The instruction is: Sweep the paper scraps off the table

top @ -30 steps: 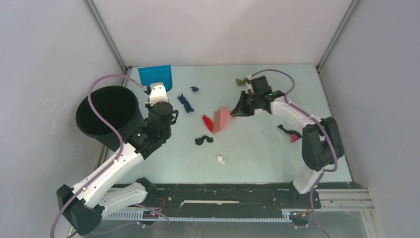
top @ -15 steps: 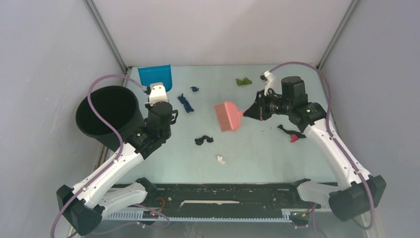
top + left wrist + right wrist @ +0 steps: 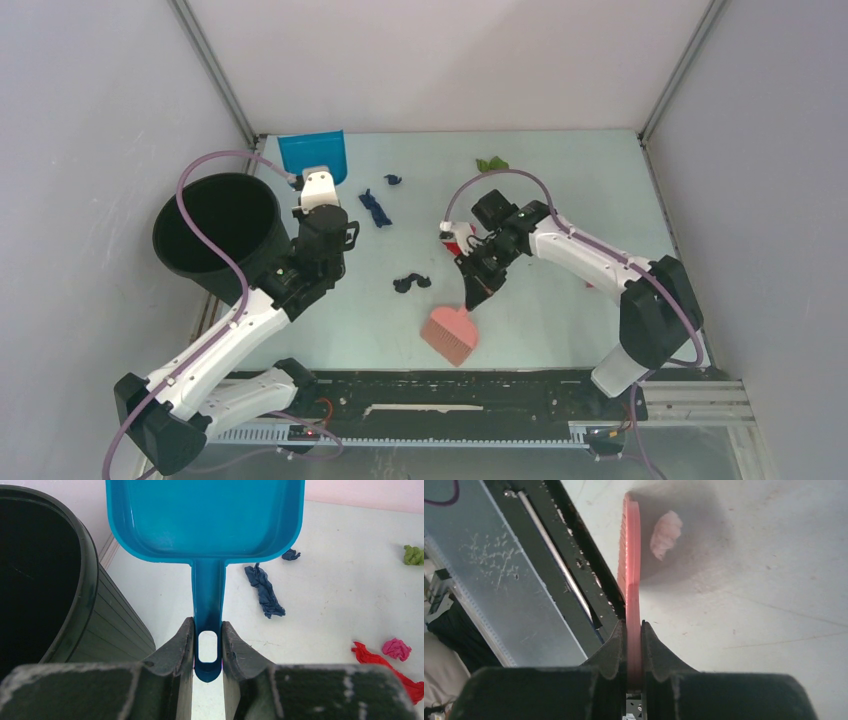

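Observation:
My left gripper (image 3: 318,192) is shut on the handle of the blue dustpan (image 3: 313,155), which sits at the table's far left; the left wrist view (image 3: 207,630) shows the jaws clamped on the handle (image 3: 208,595). My right gripper (image 3: 472,293) is shut on the pink brush (image 3: 450,336), whose head is near the front rail. In the right wrist view the brush (image 3: 631,555) stands edge-on beside a white scrap (image 3: 666,534). Other scraps lie on the table (image 3: 560,330): dark blue (image 3: 375,208), a small dark blue one (image 3: 393,180), green (image 3: 491,164), black (image 3: 411,282), red (image 3: 380,660) and magenta (image 3: 396,648).
A black bin (image 3: 217,225) stands off the table's left side, next to my left arm. The black rail (image 3: 450,388) runs along the near edge just below the brush head. Grey walls close in the back and both sides.
My right arm has swung the pink brush from the table's middle down to the near edge, over the white scrap. The left arm and dustpan have not moved.

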`<state>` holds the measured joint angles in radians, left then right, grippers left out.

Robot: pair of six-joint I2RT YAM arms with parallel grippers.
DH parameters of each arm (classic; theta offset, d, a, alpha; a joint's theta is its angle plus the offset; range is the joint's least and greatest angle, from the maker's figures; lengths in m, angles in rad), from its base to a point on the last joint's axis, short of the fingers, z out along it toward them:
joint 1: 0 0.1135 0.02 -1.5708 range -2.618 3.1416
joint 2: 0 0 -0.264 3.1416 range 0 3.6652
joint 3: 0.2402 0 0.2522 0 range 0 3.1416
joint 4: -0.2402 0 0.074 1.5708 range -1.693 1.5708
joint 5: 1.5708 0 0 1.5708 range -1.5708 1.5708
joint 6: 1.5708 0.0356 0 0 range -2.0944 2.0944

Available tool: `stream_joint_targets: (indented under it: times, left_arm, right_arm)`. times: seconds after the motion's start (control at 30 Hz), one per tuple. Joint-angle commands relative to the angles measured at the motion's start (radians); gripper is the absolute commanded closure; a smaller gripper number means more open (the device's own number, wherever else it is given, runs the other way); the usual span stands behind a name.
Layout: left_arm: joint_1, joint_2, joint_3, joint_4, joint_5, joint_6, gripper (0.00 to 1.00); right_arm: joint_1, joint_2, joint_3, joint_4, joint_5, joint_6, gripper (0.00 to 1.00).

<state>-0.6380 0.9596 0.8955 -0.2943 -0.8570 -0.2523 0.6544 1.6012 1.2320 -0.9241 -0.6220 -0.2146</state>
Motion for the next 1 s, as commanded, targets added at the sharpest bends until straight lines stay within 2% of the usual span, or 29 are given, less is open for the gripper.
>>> stream_joint_targets:
  times: [0.0, 0.23, 0.33, 0.43, 0.53, 0.63, 0.73, 0.8, 0.83, 0.9, 0.97]
  left_arm:
    - [0.010, -0.010, 0.011, 0.029, -0.016, 0.011, 1.00]
    - [0.009, -0.007, 0.013, 0.028, -0.010, 0.012, 1.00]
    - [0.010, -0.011, 0.011, 0.027, -0.019, 0.020, 1.00]
    - [0.011, -0.019, 0.014, 0.027, -0.025, 0.021, 1.00]
    - [0.015, -0.033, 0.013, 0.027, -0.037, 0.013, 1.00]
    - [0.017, -0.061, 0.006, 0.030, -0.055, -0.002, 1.00]
    - [0.018, -0.087, -0.013, 0.057, -0.066, 0.003, 1.00]
    - [0.019, -0.083, -0.016, 0.063, -0.068, 0.010, 1.00]
    - [0.019, -0.079, -0.015, 0.063, -0.068, 0.012, 1.00]
    - [0.019, -0.071, -0.015, 0.063, -0.068, 0.017, 1.00]
    - [0.020, -0.064, -0.015, 0.063, -0.070, 0.020, 1.00]
  right_arm:
    - [-0.046, 0.001, 0.067, -0.008, 0.167, 0.028, 1.00]
    - [-0.192, 0.024, 0.145, 0.006, 0.279, 0.094, 1.00]
    - [-0.256, 0.031, 0.219, -0.048, 0.117, 0.081, 1.00]
    - [-0.263, 0.040, 0.315, -0.147, -0.117, -0.009, 1.00]
    - [-0.266, 0.030, 0.365, -0.106, -0.306, 0.029, 1.00]
    - [-0.271, 0.033, 0.363, 0.131, -0.350, 0.243, 1.00]
    - [-0.276, 0.049, 0.306, 0.518, -0.217, 0.497, 1.00]
    - [-0.286, 0.080, 0.257, 0.763, -0.131, 0.723, 1.00]
    - [-0.288, 0.100, 0.250, 0.853, -0.105, 0.777, 1.00]
    - [-0.272, 0.169, 0.304, 0.914, -0.038, 0.754, 1.00]
    - [-0.245, 0.231, 0.425, 0.850, 0.054, 0.602, 1.00]
